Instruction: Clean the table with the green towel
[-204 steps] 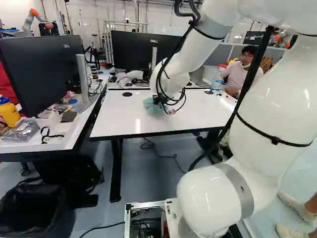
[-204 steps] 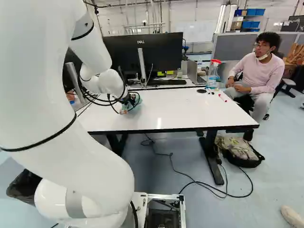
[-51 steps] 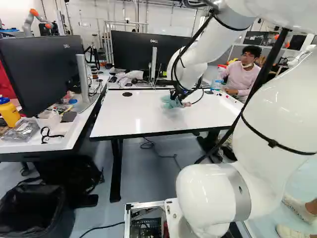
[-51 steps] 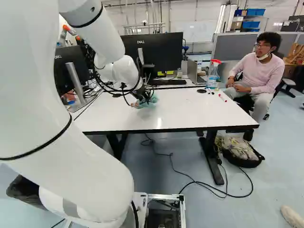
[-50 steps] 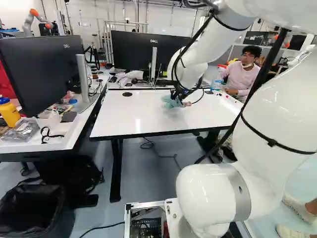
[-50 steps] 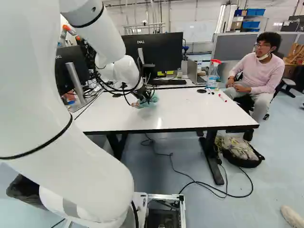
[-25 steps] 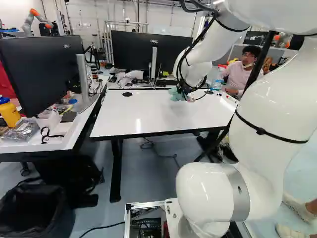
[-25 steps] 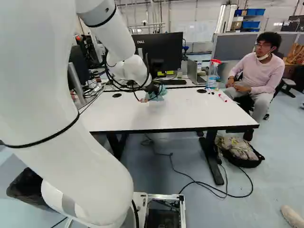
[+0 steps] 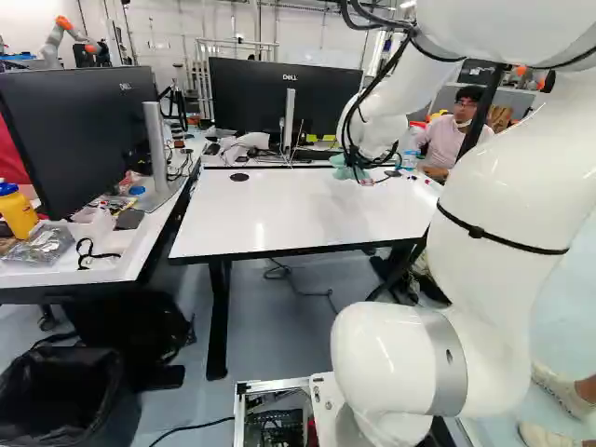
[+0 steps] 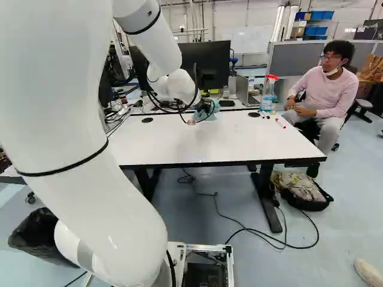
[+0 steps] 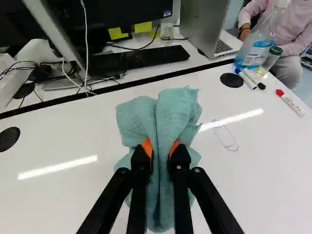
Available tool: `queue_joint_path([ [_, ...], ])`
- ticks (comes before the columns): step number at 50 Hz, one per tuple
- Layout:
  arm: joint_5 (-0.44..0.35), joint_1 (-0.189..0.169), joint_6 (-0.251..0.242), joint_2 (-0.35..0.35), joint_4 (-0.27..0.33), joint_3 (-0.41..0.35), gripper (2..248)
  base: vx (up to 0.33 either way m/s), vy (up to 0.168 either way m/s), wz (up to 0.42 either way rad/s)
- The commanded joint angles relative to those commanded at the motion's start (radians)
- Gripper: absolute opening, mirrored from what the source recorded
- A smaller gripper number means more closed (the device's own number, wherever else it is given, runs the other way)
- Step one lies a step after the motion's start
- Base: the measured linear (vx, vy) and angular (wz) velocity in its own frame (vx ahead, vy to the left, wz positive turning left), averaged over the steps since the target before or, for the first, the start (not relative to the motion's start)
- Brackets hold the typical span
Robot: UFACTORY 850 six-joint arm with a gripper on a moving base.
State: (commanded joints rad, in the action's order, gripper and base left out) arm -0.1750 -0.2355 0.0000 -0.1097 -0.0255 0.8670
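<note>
Teal towel [image 11: 178, 112], orange pads [image 11: 147, 146], white tabletop [image 11: 73, 126], red-capped marker [image 11: 291, 103]

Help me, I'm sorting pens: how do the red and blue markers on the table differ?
The red marker has a red cap; the blue marker has a blue one. The red marker lies apart from the other pens, while the blue marker lies alongside the black marker. The blue marker is nearer the spray bottle than the red marker is. Both have pale barrels and lie on the table.
</note>
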Motion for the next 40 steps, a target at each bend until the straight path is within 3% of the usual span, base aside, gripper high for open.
queue_joint_path([
  [17,-0.053,-0.047,0.0,-0.042,0.0,0.046,55,0.0,0.0,0.0],
  [40,-0.054,-0.105,0.0,-0.108,0.0,0.113,55,0.0,0.0,0.0],
])
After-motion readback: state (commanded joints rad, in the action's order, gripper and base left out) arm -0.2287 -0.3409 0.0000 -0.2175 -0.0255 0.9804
